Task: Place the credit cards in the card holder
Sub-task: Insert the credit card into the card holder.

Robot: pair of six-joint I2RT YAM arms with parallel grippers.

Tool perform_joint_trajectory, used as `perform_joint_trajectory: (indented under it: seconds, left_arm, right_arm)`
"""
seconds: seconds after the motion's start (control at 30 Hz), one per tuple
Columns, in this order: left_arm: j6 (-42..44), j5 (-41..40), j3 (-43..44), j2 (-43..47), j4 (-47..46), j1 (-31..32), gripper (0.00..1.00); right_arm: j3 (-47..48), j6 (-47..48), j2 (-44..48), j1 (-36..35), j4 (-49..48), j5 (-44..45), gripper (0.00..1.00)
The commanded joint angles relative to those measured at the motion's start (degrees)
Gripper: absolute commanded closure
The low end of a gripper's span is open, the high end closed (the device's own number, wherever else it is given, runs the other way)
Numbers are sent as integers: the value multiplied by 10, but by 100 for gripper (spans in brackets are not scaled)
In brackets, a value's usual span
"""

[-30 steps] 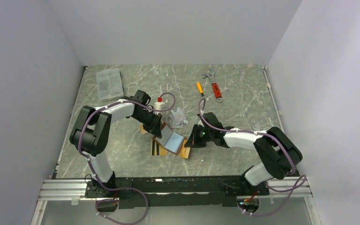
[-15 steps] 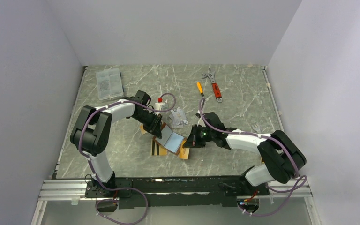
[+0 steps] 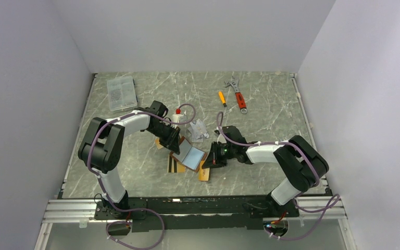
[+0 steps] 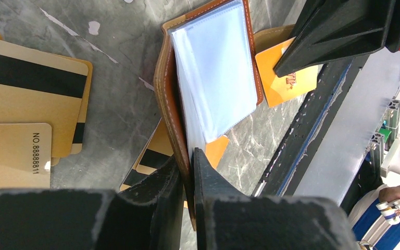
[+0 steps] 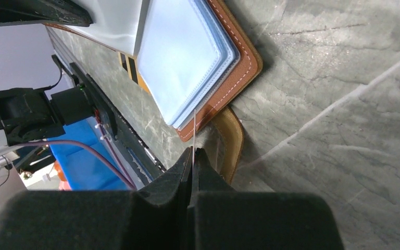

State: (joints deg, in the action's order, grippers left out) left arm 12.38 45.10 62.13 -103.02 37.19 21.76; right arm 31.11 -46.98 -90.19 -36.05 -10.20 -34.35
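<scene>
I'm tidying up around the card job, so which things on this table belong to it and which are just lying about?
In the job: card holder, credit cards, one pinched by the right gripper.
Lying about: wrench, screwdriver, clear plastic box, red-capped bottle, clear packet.

Tan-brown with pale stitching for the wallet [image 4: 164, 104], milky clear for its sleeves [image 4: 216, 73]. Black stripes across the gold cards [image 4: 26, 88]; small print on the orange card [image 4: 278, 67]. White veins through the grey table [image 3: 271, 104].
</scene>
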Motion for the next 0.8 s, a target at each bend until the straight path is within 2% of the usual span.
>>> perform_joint_trajectory:
  seconds: [0.0,0.77]
  left_arm:
    - [10,4,17,7,6,4,84]
    - [17,10,21,7,11,6,86]
  right_arm:
    - [17,6,-5,3,-36,-19,100]
    - [42,9,-62,17,-56,-54,100]
